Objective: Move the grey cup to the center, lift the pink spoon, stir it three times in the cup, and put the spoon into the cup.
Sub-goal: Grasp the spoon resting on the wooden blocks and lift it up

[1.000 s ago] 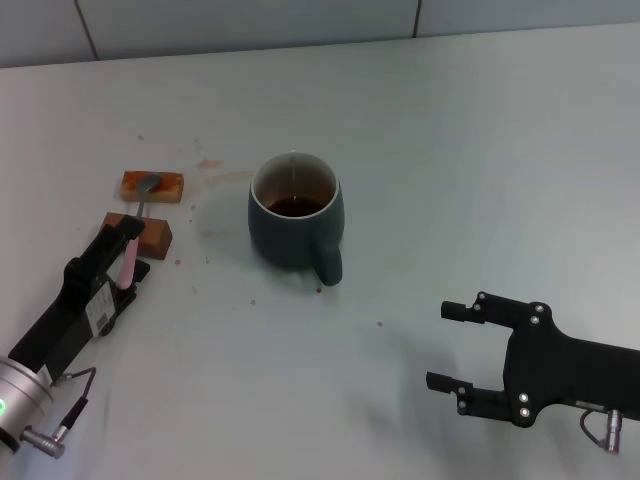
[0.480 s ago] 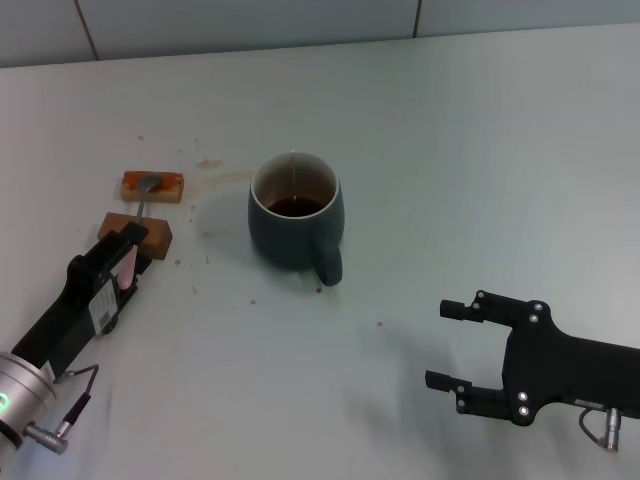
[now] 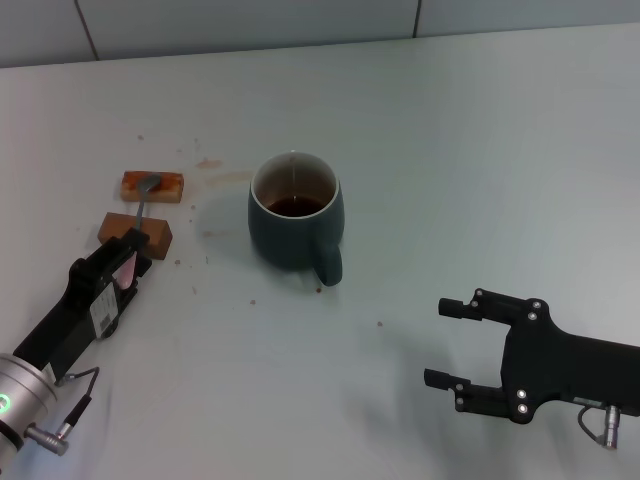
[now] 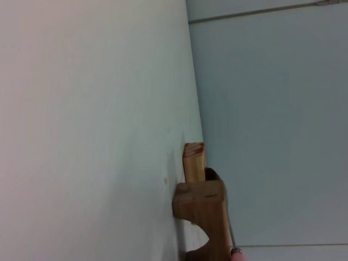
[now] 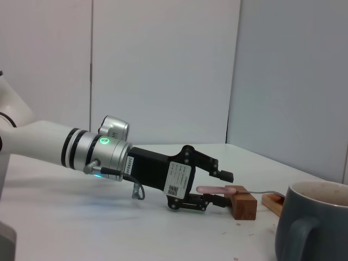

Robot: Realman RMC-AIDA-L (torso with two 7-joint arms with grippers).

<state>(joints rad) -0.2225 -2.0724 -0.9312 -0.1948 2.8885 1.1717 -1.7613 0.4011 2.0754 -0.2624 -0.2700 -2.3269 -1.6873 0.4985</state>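
The grey cup (image 3: 296,212) stands upright mid-table with brown liquid inside and its handle toward me; its side also shows in the right wrist view (image 5: 315,225). The pink spoon (image 3: 129,266) lies across two brown blocks, its metal bowl on the far block (image 3: 152,186) and its stem over the near block (image 3: 135,230). My left gripper (image 3: 128,258) is partly closed, and the pink spoon handle (image 5: 216,190) lies between its upper and lower fingers (image 5: 218,169). My right gripper (image 3: 440,344) hovers open and empty at the near right.
Brown spill marks and crumbs (image 3: 208,163) dot the table left of the cup. A wall (image 3: 250,20) runs along the table's far edge. The left wrist view shows the two blocks (image 4: 202,204) on the tabletop.
My left gripper has sunk slightly and partly closed around the spoon handle. The cup, spoon and right gripper stay put.
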